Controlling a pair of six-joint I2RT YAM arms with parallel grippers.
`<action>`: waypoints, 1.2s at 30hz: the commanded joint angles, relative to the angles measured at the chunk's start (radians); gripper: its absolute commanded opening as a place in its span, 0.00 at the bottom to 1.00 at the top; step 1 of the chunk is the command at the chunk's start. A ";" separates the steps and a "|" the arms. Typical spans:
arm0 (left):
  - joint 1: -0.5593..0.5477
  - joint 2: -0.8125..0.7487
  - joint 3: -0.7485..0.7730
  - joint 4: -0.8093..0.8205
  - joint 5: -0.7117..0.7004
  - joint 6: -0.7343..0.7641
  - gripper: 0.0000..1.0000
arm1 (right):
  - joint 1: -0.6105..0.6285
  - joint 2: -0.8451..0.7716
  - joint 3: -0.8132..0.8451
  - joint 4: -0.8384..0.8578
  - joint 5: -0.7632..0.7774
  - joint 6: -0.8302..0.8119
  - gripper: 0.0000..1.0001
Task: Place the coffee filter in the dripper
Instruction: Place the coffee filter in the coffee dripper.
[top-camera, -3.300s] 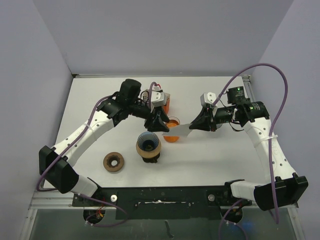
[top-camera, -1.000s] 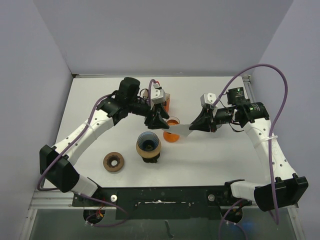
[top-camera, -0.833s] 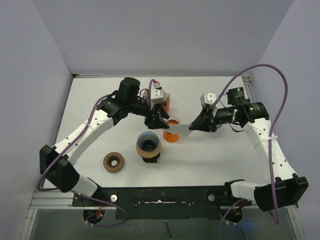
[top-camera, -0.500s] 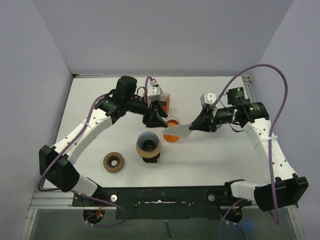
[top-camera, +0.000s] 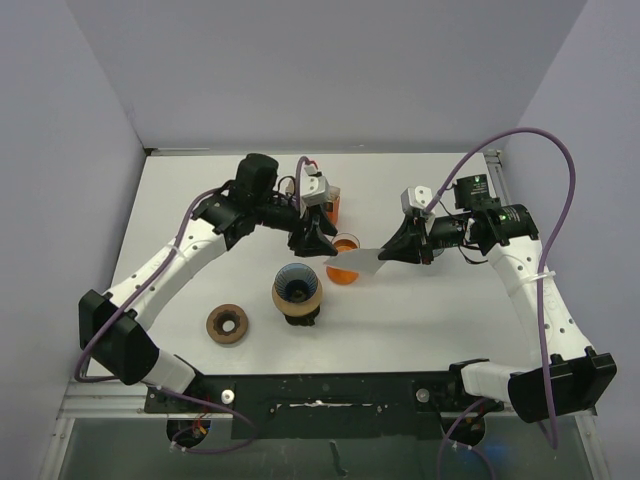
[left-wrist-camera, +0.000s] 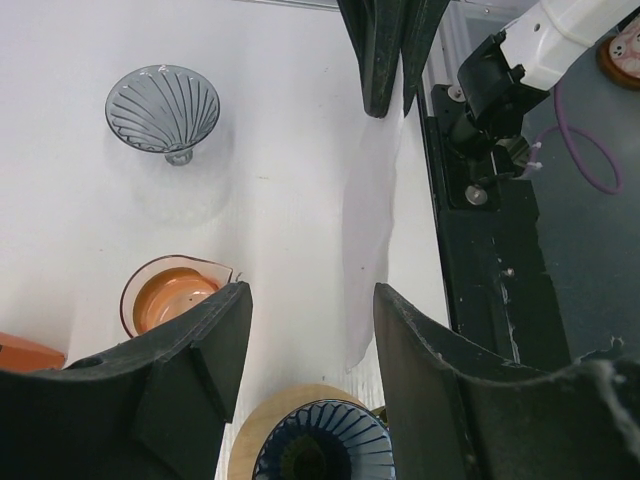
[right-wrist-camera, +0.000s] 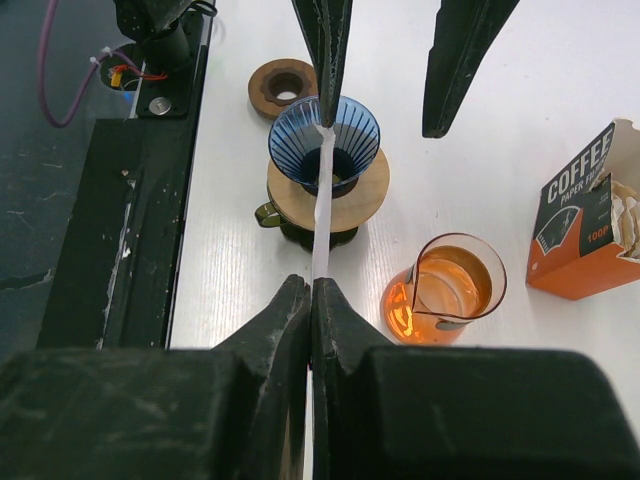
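The white coffee filter (top-camera: 354, 263) is flat and pinched at one end by my right gripper (top-camera: 388, 251), which is shut on it. In the right wrist view the filter (right-wrist-camera: 320, 205) shows edge-on, running out from the right gripper (right-wrist-camera: 312, 285) over the blue dripper (right-wrist-camera: 324, 135) on its wooden stand. My left gripper (top-camera: 318, 243) hangs open just beyond the filter's free end, nothing between its fingers. In the left wrist view the filter (left-wrist-camera: 371, 225) lies ahead of the left gripper (left-wrist-camera: 312, 300), and the dripper (left-wrist-camera: 322, 452) sits below it.
An orange glass carafe (top-camera: 343, 268) stands just behind the dripper (top-camera: 297, 290). An orange coffee filter box (right-wrist-camera: 583, 222) stands at the back. A brown ring (top-camera: 227, 323) lies left of the dripper. A clear glass dripper (left-wrist-camera: 163, 105) sits near the right arm.
The left gripper tilted away from the filter half a second ago and has come back beside its free end. The right gripper has held still, shut on the filter.
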 joint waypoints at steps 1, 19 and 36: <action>-0.011 -0.010 0.022 -0.001 -0.013 0.036 0.49 | -0.002 -0.025 0.012 0.016 -0.035 -0.005 0.00; -0.029 0.017 0.053 -0.016 -0.017 0.042 0.42 | -0.004 -0.025 0.011 0.017 -0.035 -0.008 0.00; -0.027 0.038 0.096 -0.022 0.006 0.018 0.16 | -0.003 -0.033 0.006 0.018 -0.035 -0.007 0.00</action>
